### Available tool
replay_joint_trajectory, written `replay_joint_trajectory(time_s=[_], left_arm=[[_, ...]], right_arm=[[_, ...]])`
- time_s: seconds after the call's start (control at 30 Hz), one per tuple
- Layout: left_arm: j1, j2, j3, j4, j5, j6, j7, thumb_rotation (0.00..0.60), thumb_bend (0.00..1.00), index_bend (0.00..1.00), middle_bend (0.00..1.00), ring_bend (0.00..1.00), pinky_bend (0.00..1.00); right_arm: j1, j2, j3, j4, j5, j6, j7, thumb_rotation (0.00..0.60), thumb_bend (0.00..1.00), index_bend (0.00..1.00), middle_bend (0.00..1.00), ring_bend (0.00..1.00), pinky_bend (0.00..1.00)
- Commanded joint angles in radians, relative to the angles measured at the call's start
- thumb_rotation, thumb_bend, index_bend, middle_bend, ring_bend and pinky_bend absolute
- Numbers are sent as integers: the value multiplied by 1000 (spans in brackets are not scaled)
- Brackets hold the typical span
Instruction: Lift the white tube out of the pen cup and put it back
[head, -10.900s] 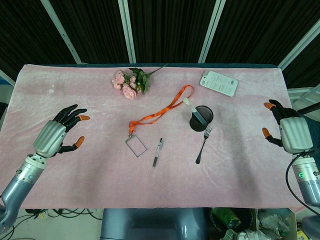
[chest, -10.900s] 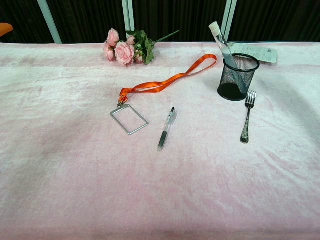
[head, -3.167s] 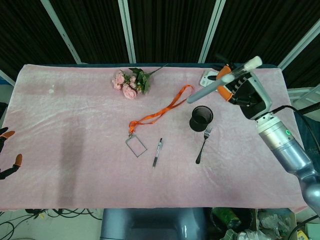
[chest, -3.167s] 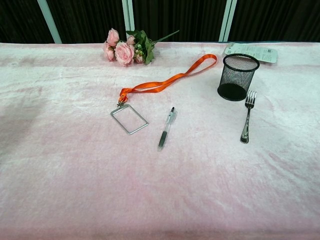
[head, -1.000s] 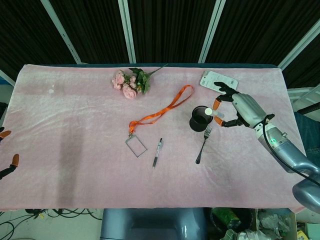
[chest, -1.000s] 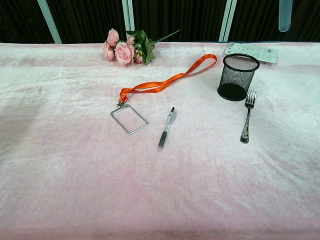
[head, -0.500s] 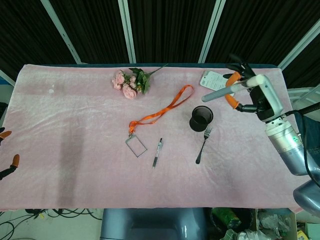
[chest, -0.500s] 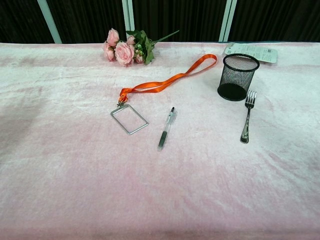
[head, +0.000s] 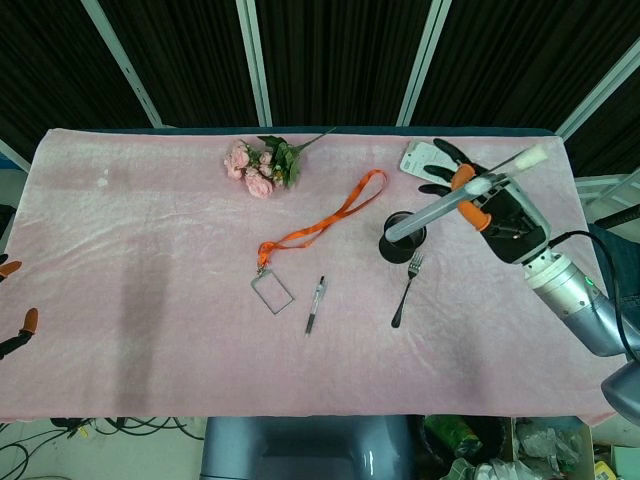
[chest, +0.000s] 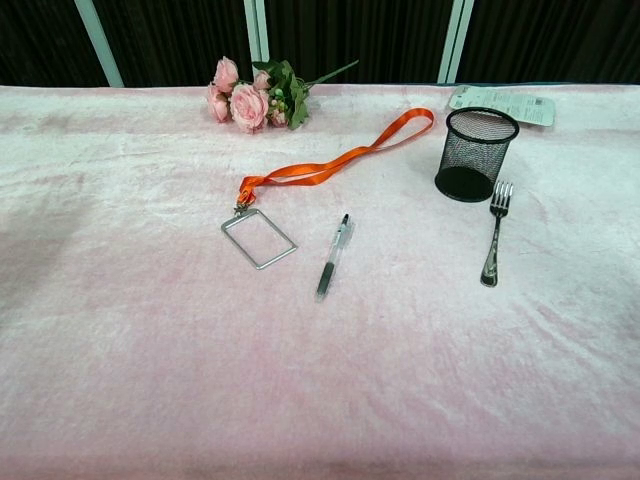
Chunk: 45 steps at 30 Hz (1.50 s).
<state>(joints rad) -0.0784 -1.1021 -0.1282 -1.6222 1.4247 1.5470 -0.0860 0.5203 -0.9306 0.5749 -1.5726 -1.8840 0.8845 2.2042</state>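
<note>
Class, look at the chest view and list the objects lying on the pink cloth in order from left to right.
Flower bunch → badge holder → pen → pen cup → fork. The orange lanyard is left out, since it spans from the badge holder almost to the cup.

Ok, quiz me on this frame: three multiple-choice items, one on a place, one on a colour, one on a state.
1. Where does the silver metal fork lie?
A. beside the black mesh pen cup
B. inside the cup
C. on the pink flower bunch

2. What colour is the flat lanyard strap?
A. blue
B. orange
C. green

3. What is the state of the long white plastic tube?
A. standing in the cup
B. lying on the cloth
C. held by the right hand

Answers: 1 A, the fork lies on the cloth just outside the cup; 2 B, plainly orange; 3 C, the fingers grip it above an empty cup.
</note>
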Motion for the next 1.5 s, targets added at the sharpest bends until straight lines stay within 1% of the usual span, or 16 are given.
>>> replay_joint_trajectory(time_s=[0.03, 0.27, 0.43, 0.53, 0.6, 0.67, 0.7, 0.73, 0.77, 0.87, 0.97, 1.0, 1.17, 1.37, 1.43, 1.5], left_arm=[[1, 1, -1, 1, -1, 1, -2, 600, 387, 171, 103, 5, 77], [1, 4, -1, -1, 0, 0, -7, 600, 387, 171, 103, 5, 77], [3, 5, -1, -2, 0, 2, -8, 600, 388, 171, 99, 5, 80], [3, 5, -2, -3, -1, 4, -4, 600, 387, 171, 97, 5, 80], [3, 4, -2, -4, -1, 4, -3, 600, 387, 171, 97, 5, 80], [3, 3, -1, -5, 0, 3, -1, 600, 387, 171, 97, 5, 80], [2, 2, 0, -5, 1, 2, 0, 600, 387, 171, 97, 5, 80], [2, 2, 2, -6, 4, 2, 2, 600, 387, 171, 97, 5, 80], [3, 2, 2, -7, 4, 3, 3, 600, 387, 171, 97, 5, 80], [4, 2, 2, -8, 6, 5, 3, 600, 387, 171, 97, 5, 80], [6, 4, 1, -10, 5, 9, 1, 600, 387, 171, 97, 5, 80], [6, 5, 1, -10, 5, 9, -1, 600, 387, 171, 97, 5, 80], [6, 5, 0, -9, 4, 9, -1, 600, 388, 171, 96, 6, 80], [4, 2, 2, -8, 3, 3, 4, 600, 387, 171, 95, 5, 80], [3, 1, 2, -8, 4, 2, 5, 600, 387, 171, 95, 5, 80], [3, 0, 2, -9, 4, 2, 7, 600, 387, 171, 95, 5, 80]], right_arm=[[178, 141, -214, -70, -14, -451, -1050, 600, 330, 697, 17, 152, 211], [147, 133, -160, -56, 257, -510, -1498, 600, 330, 703, 17, 152, 210], [53, 31, -112, -71, 593, -195, -1980, 600, 331, 704, 11, 147, 210], [29, -14, -82, -161, 719, -34, -2050, 600, 331, 714, 5, 145, 210], [17, -13, -54, -213, 730, -10, -1949, 600, 331, 722, 4, 146, 210], [-6, 9, -10, -273, 697, -30, -1710, 600, 331, 729, 4, 147, 210], [-21, 25, 15, -299, 660, -49, -1549, 600, 331, 730, 4, 149, 211], [-52, 42, 76, -354, 595, -59, -1213, 600, 330, 730, 4, 149, 211], [-67, 55, 86, -344, 529, -58, -1088, 600, 330, 730, 4, 149, 211], [-94, 72, 80, -279, 298, 31, -665, 600, 330, 730, 1, 149, 210], [-92, 38, 31, -103, 119, 293, -93, 600, 330, 730, 1, 149, 210], [-81, 26, 12, -41, 89, 343, -7, 600, 330, 730, 1, 149, 210], [-48, -16, -57, 110, 70, 492, 162, 600, 330, 730, 1, 149, 211], [-18, -32, -127, 158, 78, 548, 197, 600, 330, 730, 3, 151, 216], [6, -21, -167, 170, 57, 502, 132, 600, 330, 732, 4, 152, 216], [38, 9, -212, 159, 34, 403, -36, 600, 330, 736, 4, 154, 216]])
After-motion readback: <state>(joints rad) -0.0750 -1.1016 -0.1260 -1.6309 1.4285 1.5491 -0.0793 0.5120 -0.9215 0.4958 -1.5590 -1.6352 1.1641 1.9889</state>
